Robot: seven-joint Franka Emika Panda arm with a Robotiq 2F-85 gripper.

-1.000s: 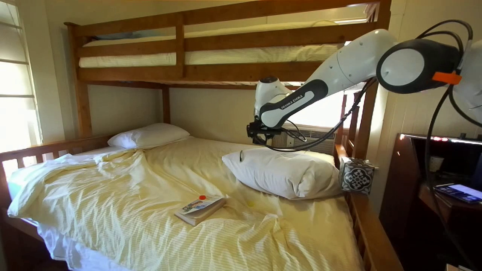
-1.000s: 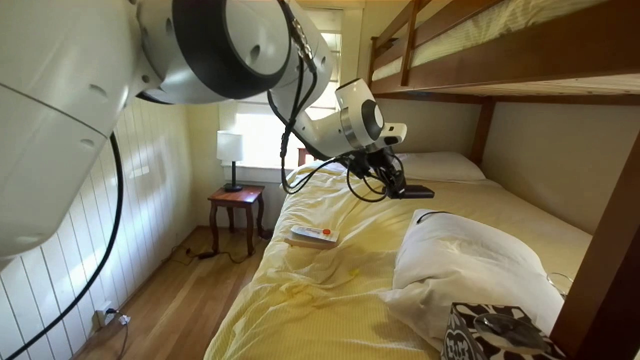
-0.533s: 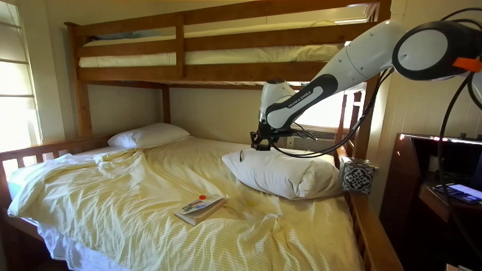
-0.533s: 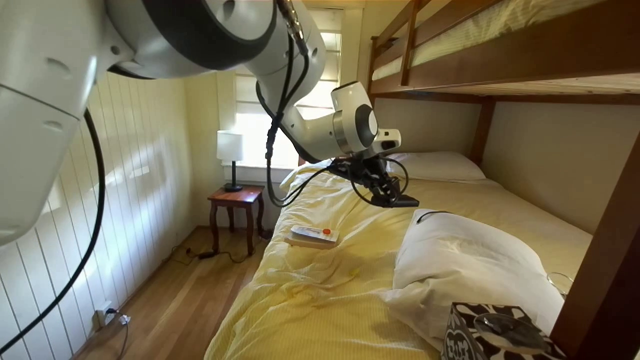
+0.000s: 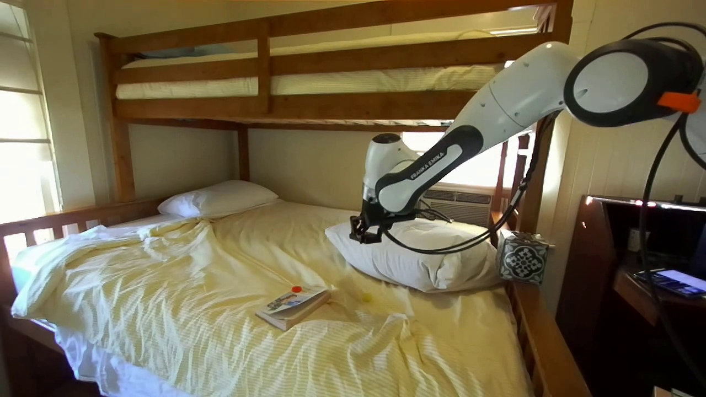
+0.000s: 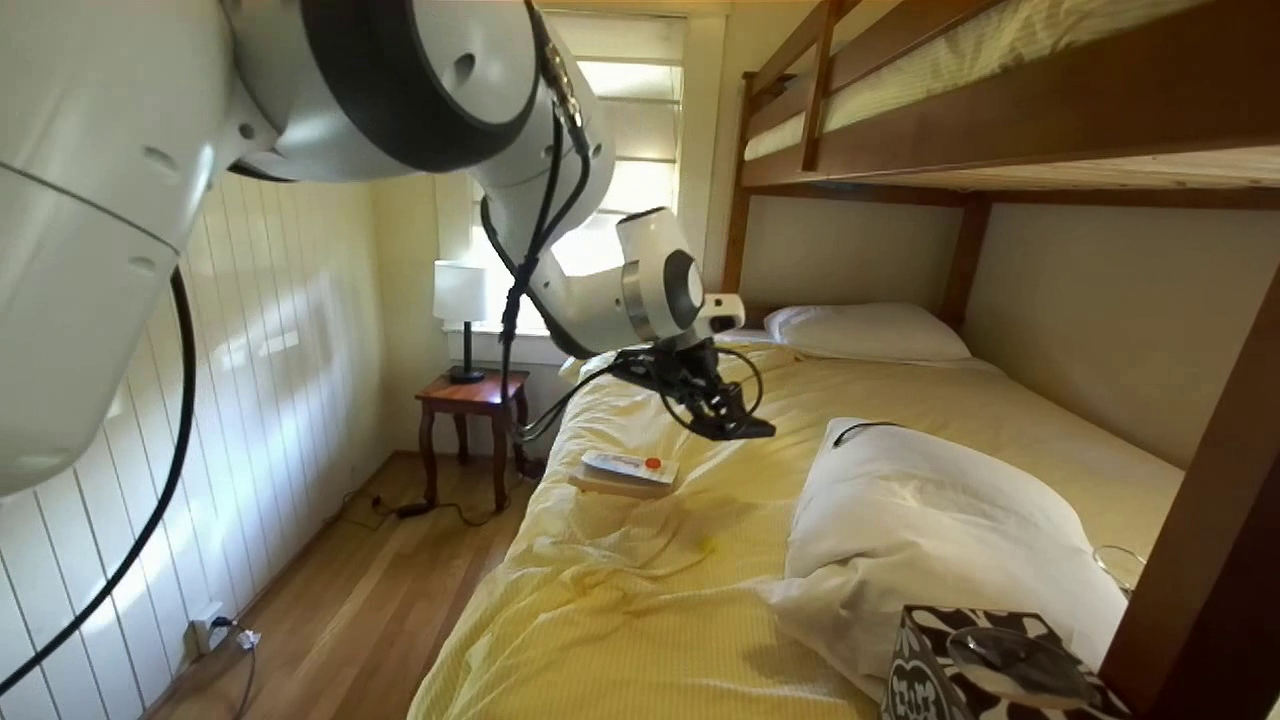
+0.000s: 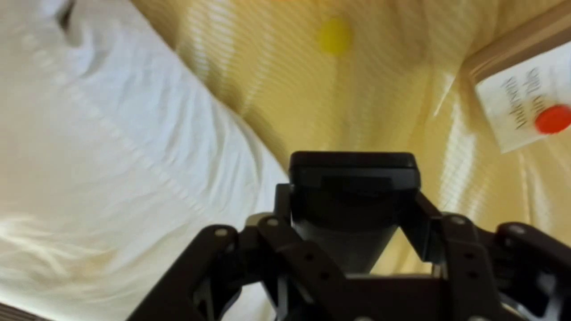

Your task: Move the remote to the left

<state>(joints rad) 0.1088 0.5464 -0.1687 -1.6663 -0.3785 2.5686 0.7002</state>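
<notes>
A white robot arm (image 5: pixel 496 105) reaches across the lower level of a wooden bunk bed (image 5: pixel 364 105). At its end the black gripper (image 5: pixel 365 234) hangs in mid-air, its fingers (image 7: pixel 429 227) parted only as far as the remote (image 7: pixel 354 209) between them, which they grip from both sides. The remote, a slim black oblong, is held up above the bed, near the edge of a plump white pillow (image 6: pixel 940 530) and over a rumpled yellow striped cover (image 5: pixel 182 309). On that cover lies a thick book (image 5: pixel 292 307) with a round red spot on it. A patterned tissue box (image 5: pixel 523 259) stands at the bed's corner, beside the pillow. In an exterior view I also see a lamp (image 6: pixel 461 295) on a small wooden side table (image 6: pixel 470 392), near the window (image 6: pixel 640 175).
</notes>
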